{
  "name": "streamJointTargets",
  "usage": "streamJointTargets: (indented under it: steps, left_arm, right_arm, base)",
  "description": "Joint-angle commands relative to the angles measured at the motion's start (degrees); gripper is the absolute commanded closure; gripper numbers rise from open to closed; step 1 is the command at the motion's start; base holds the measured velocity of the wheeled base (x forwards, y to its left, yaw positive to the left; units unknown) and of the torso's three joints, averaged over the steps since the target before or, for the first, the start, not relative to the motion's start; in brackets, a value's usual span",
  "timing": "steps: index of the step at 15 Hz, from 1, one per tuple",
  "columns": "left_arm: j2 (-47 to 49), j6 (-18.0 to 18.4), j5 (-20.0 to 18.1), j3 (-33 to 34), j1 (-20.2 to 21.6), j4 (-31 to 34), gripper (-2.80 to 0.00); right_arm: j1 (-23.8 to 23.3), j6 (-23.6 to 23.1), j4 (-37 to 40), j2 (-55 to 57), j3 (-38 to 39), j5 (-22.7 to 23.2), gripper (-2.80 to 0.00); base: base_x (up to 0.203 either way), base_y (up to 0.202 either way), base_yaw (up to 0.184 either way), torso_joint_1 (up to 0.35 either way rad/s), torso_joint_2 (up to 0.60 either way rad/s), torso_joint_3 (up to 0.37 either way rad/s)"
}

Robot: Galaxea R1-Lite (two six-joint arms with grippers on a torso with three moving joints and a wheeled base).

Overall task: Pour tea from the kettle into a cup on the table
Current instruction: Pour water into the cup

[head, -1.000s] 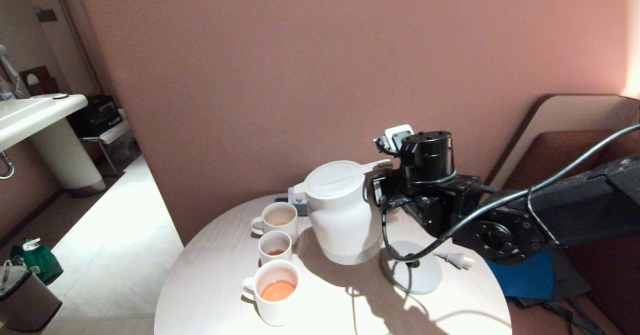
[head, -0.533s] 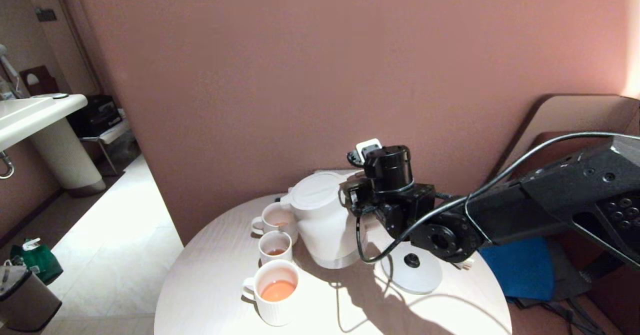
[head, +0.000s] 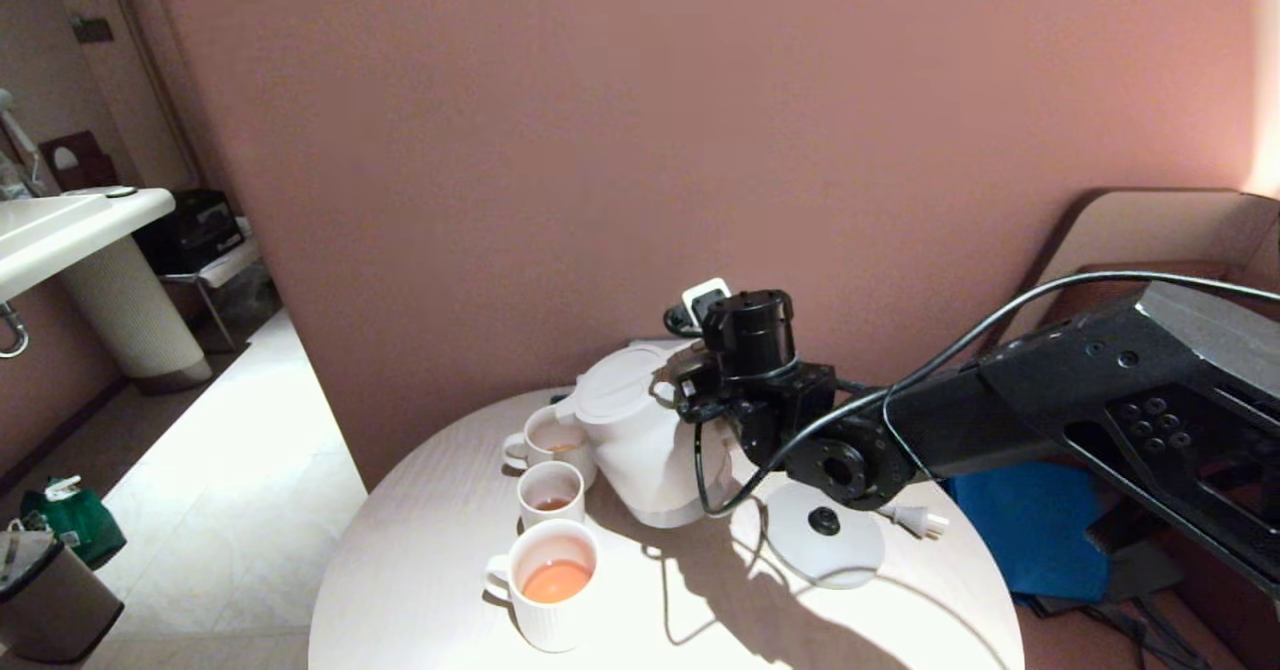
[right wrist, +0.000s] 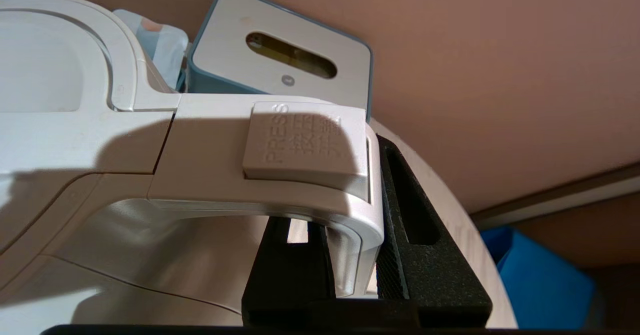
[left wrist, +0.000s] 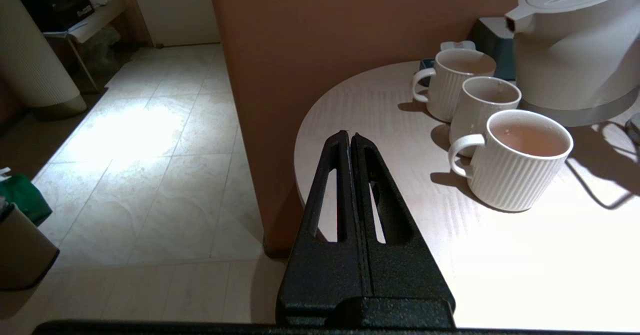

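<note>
The white kettle (head: pixel 630 440) leans to the left low over the round pale table (head: pixel 420 570), its spout just above the rim of the far cup (head: pixel 552 438). My right gripper (head: pixel 690 390) is shut on the kettle's handle (right wrist: pixel 210 145), one black finger (right wrist: pixel 415 235) on each side. Three white ribbed cups stand in a row: the far one, a middle cup (head: pixel 550 495) with a little tea, and a near cup (head: pixel 548 590) holding orange tea (head: pixel 556 580). No stream shows at the spout. My left gripper (left wrist: pixel 350 137) hovers shut and empty by the table's left edge.
The kettle's round white base (head: pixel 825 550) with its cord and plug (head: pixel 915 520) lies right of the kettle. A grey-blue box (right wrist: pixel 280 60) stands behind it against the pink wall. A blue object (head: pixel 1030 525) sits off the table's right edge, a washbasin (head: pixel 70 220) far left.
My right arm has carried the kettle left, lower and farther back, off its base side toward the cups, and tipped its spout toward the far cup. The cups have not moved.
</note>
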Motion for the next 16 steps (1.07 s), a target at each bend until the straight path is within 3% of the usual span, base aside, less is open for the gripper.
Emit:
streamJointTargets:
  steps: [1,16]
  left_arm:
    - [0.04,-0.01,0.01,0.0,0.0,-0.03,0.0]
    - [0.04,-0.01,0.01,0.0,0.0,-0.03,0.0]
  right_arm:
    - [-0.01,-1.57,-0.17,1.19,-1.62,-0.27,0.0]
    - [-0.63,-17.0,3.0,4.47,-12.27,-1.42,0.0]
  base:
    - [0.0,0.0,0.0,0.0,0.0,0.0]
    - [0.0,0.0,0.0,0.0,0.0,0.0]
